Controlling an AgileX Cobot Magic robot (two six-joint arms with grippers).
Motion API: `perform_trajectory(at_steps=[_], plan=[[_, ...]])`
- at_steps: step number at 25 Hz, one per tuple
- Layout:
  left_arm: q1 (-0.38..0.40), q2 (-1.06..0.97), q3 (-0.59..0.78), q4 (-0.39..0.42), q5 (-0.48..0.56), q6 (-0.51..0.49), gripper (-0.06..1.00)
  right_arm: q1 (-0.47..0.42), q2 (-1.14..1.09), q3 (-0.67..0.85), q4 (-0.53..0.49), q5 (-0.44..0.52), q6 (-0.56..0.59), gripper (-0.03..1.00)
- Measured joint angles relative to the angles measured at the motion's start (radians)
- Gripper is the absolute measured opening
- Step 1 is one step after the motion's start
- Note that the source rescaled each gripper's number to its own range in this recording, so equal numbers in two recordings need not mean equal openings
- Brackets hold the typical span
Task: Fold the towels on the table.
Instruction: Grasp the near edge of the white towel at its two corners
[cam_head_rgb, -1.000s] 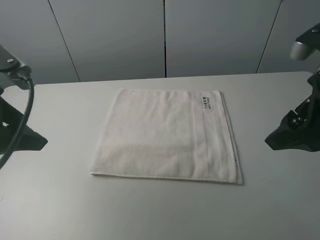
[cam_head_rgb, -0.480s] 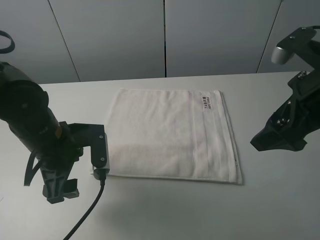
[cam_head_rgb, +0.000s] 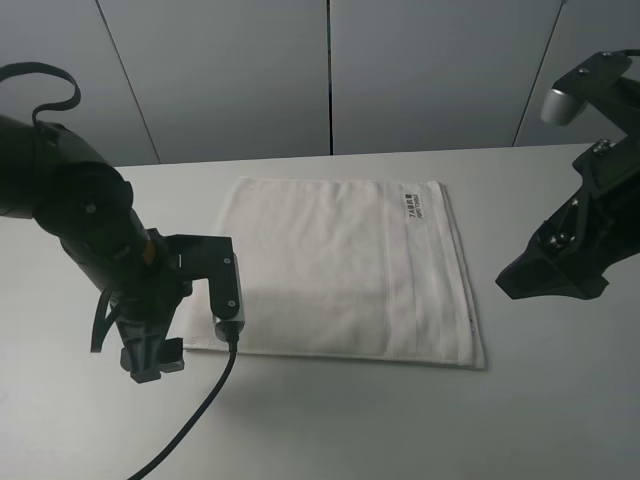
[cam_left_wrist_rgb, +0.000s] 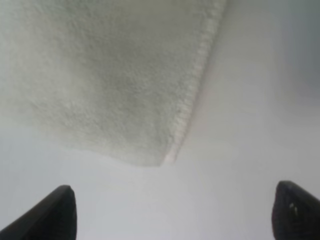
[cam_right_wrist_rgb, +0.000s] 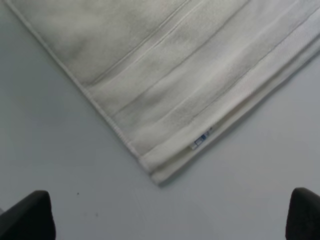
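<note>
The white towel (cam_head_rgb: 330, 265) lies flat and folded in the middle of the table (cam_head_rgb: 340, 425), with its stripe band on the right and a small dark-printed label (cam_head_rgb: 413, 203) at the far right corner. My left gripper (cam_head_rgb: 152, 360) hangs just off the towel's near-left corner. In the left wrist view the towel corner (cam_left_wrist_rgb: 165, 157) lies just ahead of my open, empty left gripper (cam_left_wrist_rgb: 175, 215). My right gripper (cam_head_rgb: 520, 283) hovers to the right of the towel. In the right wrist view it (cam_right_wrist_rgb: 165, 220) is open and empty above the striped near-right corner (cam_right_wrist_rgb: 160, 175).
A grey panelled wall (cam_head_rgb: 330, 70) stands behind the table. A black cable (cam_head_rgb: 190, 420) trails from the left arm towards the table's front edge. Bare tabletop surrounds the towel on all sides.
My left arm has swung in from the left edge to the towel's near-left corner. My right arm has shifted slightly left towards the towel. The towel has not moved.
</note>
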Motion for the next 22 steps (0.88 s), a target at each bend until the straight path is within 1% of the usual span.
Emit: perform_trajectory(at_steps=[5, 11, 22], plan=[[0.0, 0.093, -0.046, 0.012, 0.044, 0.0, 1.0, 0.0, 0.0, 0.0, 0.0, 0.0, 0.0, 1.0], [-0.025, 0.118, -0.05, 0.014, 0.04, 0.036, 1.0, 0.0, 0.0, 0.0, 0.0, -0.004, 0.0, 1.0], [-0.03, 0.12, -0.05, 0.006, 0.009, 0.092, 1.0, 0.0, 0.0, 0.0, 0.0, -0.022, 0.0, 1.0]])
